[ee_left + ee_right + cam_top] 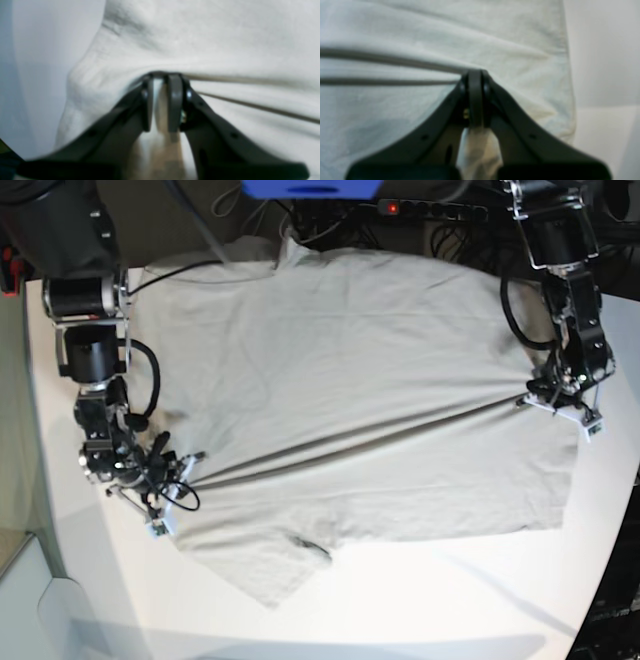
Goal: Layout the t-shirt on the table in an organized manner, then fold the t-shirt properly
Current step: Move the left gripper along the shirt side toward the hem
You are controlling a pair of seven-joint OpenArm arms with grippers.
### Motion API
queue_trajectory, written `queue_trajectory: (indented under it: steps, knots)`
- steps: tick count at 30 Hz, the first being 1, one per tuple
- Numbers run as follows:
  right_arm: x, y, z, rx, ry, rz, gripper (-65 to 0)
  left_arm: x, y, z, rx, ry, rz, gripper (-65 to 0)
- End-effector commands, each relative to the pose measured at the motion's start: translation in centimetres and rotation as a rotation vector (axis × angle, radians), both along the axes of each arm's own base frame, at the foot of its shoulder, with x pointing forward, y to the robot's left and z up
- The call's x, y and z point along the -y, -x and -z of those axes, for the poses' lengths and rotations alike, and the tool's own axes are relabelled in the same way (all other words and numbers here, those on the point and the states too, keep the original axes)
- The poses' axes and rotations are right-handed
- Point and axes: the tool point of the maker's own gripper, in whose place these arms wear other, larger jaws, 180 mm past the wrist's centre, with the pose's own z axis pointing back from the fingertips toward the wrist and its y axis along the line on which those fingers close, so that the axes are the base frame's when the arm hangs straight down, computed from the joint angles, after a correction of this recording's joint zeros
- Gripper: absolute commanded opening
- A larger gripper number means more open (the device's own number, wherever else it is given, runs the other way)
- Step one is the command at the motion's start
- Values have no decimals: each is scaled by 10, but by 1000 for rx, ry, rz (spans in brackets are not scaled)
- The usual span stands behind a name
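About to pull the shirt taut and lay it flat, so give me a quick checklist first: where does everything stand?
1. Left pincer gripping the t-shirt: ok, cloth pinched between the pads.
2. Right pincer gripping the shirt: ok, shut with cloth bunched behind the pads.
3. Tension between the two grips: ok, long creases run straight across from one pincer to the other.
4. Shirt flat: not ok, ridges cross the middle and the near sleeve is rumpled.
5. Shirt fully on the table: cannot tell, the far edge meets clutter at the top.
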Motion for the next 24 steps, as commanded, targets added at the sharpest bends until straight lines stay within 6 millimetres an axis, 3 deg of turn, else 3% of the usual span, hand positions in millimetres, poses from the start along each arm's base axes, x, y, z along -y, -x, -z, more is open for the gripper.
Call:
queue_trajectory:
  steps: [1, 5, 8, 11, 14, 18, 21, 24]
  knots:
    - [5, -6, -4, -9, 41, -6, -650, -8, -2, -7, -9, -22, -7, -547]
    - [-8, -15, -5, 5, 53, -34, -650, -4, -6, -13, 13, -14, -3, -547]
    - [-13, -20, -9, 20, 49, -40, -650, -2, -12, -30, 64, -34, 13, -547]
    - [-14, -29, -20, 47, 45, -39, -650, 5, -7, -44, 66, -33, 32, -547]
    - [-18, -40, -47, 129, 58, -53, -650, 11, -3, -60, 68, -32, 50, -547]
    - [-21, -32, -71, 191, 110, -76, -650, 2, 10, -66, 66, -51, 28, -547]
    - [-25, -21, -82, 214, 138, -87, -650, -8, 19, -50, 22, -24, -17, -547]
    - [-28, -6, -83, 204, 163, -92, -650, -17, 2, -50, 54, -34, -30, -547]
